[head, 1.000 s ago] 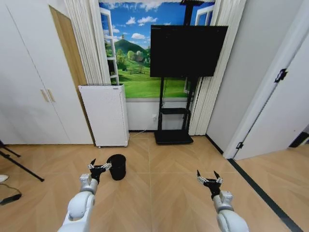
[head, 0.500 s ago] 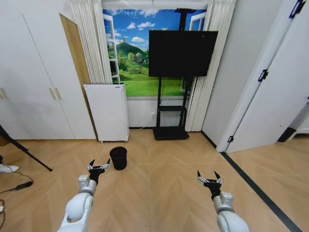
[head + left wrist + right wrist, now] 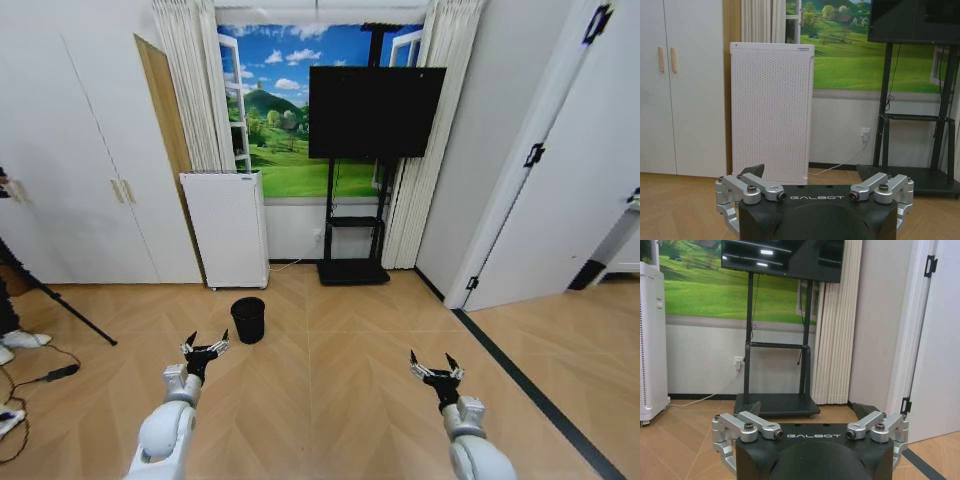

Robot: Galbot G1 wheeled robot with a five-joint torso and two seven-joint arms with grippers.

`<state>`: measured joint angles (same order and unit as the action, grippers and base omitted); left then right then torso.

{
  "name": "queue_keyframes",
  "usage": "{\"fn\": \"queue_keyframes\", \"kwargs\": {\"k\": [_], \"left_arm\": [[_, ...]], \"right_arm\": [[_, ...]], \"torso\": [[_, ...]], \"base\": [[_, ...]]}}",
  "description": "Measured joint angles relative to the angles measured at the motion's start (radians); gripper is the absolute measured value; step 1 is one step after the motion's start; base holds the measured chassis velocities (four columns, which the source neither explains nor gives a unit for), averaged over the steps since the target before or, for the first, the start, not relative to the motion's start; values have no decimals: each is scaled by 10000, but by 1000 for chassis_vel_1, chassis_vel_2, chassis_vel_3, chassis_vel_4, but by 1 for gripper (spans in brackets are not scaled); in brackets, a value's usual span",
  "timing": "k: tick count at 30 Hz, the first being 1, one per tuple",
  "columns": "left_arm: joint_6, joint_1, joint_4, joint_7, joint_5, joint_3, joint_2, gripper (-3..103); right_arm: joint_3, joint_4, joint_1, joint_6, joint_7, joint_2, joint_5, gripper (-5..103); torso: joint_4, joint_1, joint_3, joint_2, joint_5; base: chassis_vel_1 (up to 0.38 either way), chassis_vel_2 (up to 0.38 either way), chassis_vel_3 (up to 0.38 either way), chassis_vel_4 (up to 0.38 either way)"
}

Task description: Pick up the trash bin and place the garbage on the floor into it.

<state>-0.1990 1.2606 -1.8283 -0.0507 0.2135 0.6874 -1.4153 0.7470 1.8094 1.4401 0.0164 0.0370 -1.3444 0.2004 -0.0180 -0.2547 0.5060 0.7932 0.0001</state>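
Observation:
The trash bin (image 3: 248,320), a small round black wastebasket, stands upright on the wooden floor ahead and slightly left. In the head view my left gripper (image 3: 205,347) is held out low, open, short of the bin and a little to its left, not touching it. My right gripper (image 3: 437,367) hangs open over bare floor far to the bin's right. Each wrist view shows its own gripper, left (image 3: 811,170) and right (image 3: 806,406), open with nothing between the fingers. The garbage is out of view.
A tall white perforated appliance (image 3: 226,228) stands against the wall behind the bin. A TV on a black stand (image 3: 352,272) is beside it. A tripod leg (image 3: 60,310) and cable (image 3: 40,378) lie at left. A dark floor strip (image 3: 530,385) runs by the door at right.
The whole picture has shifted: the camera has backed away and more of the room shows, so the bin looks smaller and farther off. Both arms keep the same open pose.

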Motion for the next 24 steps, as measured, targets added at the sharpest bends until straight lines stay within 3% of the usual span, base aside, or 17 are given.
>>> {"fn": "queue_keyframes", "kwargs": {"k": [24], "left_arm": [[-58,0,-43,195,-35,-102,-35,100]], "right_arm": [[104,-77,-28,-127,188,50,77,100]], "torso": [[-1,7,-4,1,-1]], "base": [[0,0,0,0]]}}
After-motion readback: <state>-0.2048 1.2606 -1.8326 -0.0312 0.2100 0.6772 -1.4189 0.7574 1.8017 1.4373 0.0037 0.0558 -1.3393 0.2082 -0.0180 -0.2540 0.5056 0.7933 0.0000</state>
